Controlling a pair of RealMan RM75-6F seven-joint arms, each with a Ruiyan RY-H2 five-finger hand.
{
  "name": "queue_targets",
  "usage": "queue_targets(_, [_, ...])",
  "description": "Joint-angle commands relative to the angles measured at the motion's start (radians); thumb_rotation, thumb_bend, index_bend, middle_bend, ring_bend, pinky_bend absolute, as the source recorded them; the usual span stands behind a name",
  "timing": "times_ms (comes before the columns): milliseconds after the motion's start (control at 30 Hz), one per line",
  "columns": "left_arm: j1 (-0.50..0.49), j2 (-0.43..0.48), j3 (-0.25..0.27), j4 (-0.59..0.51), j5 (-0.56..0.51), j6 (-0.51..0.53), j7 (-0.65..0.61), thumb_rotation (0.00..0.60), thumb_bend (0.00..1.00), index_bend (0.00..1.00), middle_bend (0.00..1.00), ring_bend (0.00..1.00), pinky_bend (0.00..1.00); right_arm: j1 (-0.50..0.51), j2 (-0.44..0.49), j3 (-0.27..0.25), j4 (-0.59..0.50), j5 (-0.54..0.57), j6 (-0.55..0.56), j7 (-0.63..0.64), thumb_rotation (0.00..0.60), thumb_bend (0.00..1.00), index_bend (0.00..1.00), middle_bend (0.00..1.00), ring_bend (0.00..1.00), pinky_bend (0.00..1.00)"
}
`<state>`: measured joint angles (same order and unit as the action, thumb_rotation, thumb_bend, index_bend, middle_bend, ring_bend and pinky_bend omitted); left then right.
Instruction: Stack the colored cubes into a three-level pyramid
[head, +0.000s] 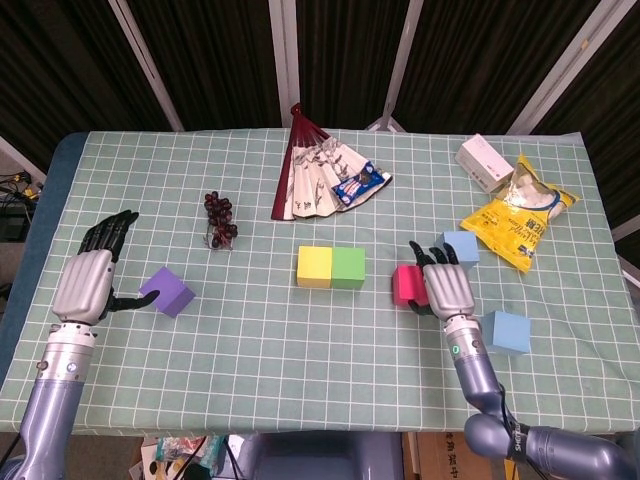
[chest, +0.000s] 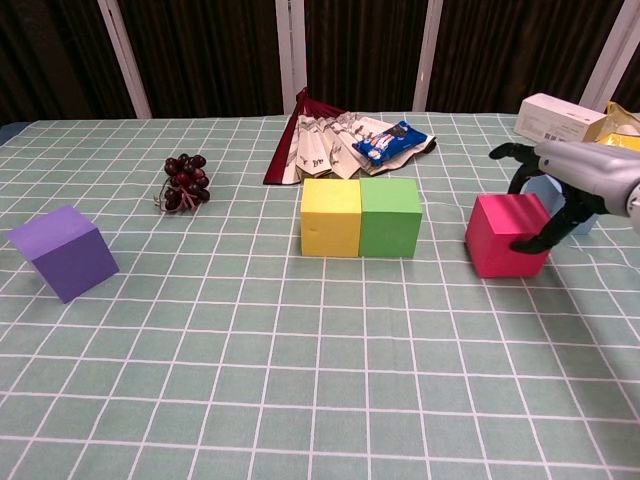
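Chest view shows my right hand gripping the red cube, with the green cube just leftward, gap between.

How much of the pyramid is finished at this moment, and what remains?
Done: only the yellow cube and the green cube sit side by side as a start of the base. In hand: the right robot hand grips the pink cube, slightly tilted, apart from the green one. Left: the purple cube by the open left robot hand, two blue cubes, both upper levels.
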<state>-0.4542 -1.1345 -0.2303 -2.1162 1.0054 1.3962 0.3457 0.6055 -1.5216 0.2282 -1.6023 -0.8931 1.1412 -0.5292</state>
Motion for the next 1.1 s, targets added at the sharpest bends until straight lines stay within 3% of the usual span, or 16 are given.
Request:
queue_targets(33, [0.000,0.000,-0.001,0.000,0.000,0.000,0.000,0.600,0.15,0.00,0.03,0.00,0.00,0.011,-0.001,0.008,0.001,0.002,-0.003,-0.007,0.600,0.25,0.00,0.38,0.15,0.00])
queue_targets(1100, [-0.008,0.000,-0.009,0.021,-0.041,-0.041,-0.008,0.600,0.15,0.00,0.03,0.00,0.00,0.129,-0.101,0.060,0.068,0.131,0.017,-0.138,0.600,0.25,0.00,0.38,0.15,0.00])
